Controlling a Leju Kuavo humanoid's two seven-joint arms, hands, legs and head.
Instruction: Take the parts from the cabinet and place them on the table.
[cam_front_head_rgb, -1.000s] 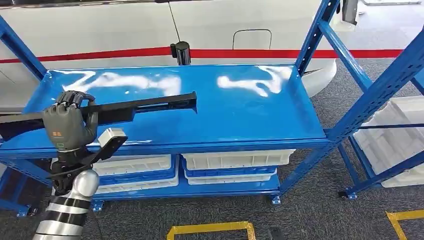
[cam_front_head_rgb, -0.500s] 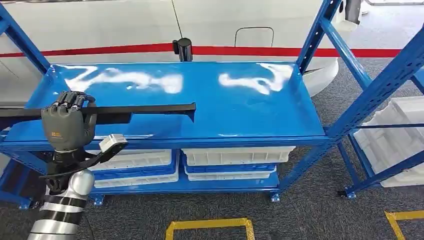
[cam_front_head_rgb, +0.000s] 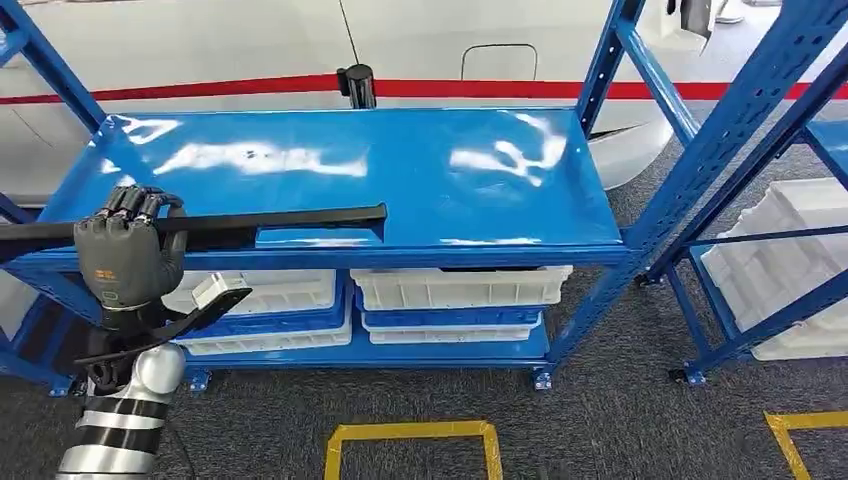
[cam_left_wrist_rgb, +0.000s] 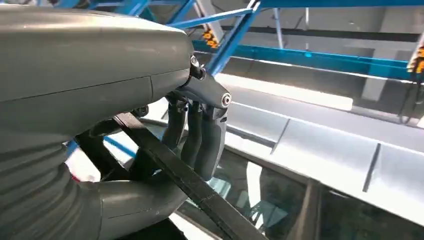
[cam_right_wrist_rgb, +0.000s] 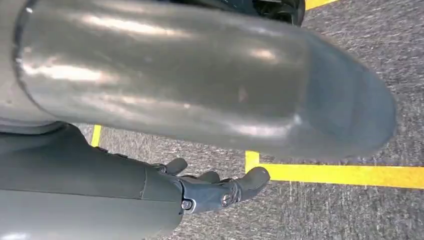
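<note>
My left hand grips a long black bar-shaped part well in from its left end. The part lies level, just above the front edge of the blue shelf top, and its right end with a small downward tab reaches about the middle. In the left wrist view the fingers wrap the same black part. My right hand hangs over grey carpet with its fingers apart and nothing in it.
White trays sit on the lower blue shelf. Blue uprights stand at the right, with more white trays beyond them. A black post stands behind the shelf. Yellow floor tape marks the carpet in front.
The whole picture has shifted, so the camera moved. The black part went from slanted to level in my left hand, which kept its grip.
</note>
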